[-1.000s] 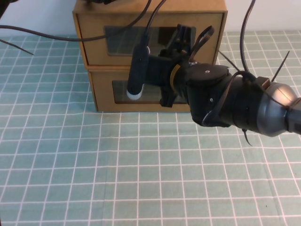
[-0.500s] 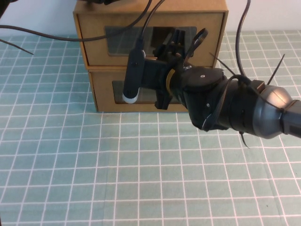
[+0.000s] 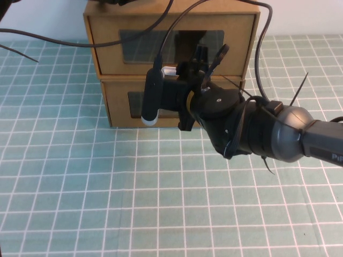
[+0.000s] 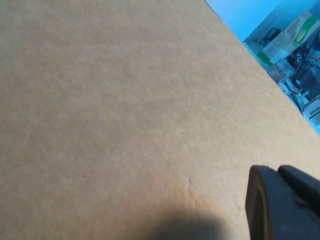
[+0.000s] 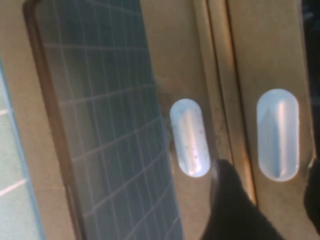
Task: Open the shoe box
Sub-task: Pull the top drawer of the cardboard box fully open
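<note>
Cardboard shoe box (image 3: 107, 48) stands closed at the back of the tabletop (image 3: 161, 203) as the right tool (image 3: 206, 58), jaws apart by a finger hole (image 5: 190, 137), could close short and slip off; the left tool (image 4: 282, 202), grip unclear, sits over the top.

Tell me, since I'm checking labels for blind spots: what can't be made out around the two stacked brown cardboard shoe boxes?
Left gripper, over the upper brown cardboard shoe box's top: cut off by the left wrist view's edge.
Right gripper, open at the box fronts: its own black arm mostly hides it in the high view.
Box contents: dark plastic windows reveal nothing, any view.
</note>
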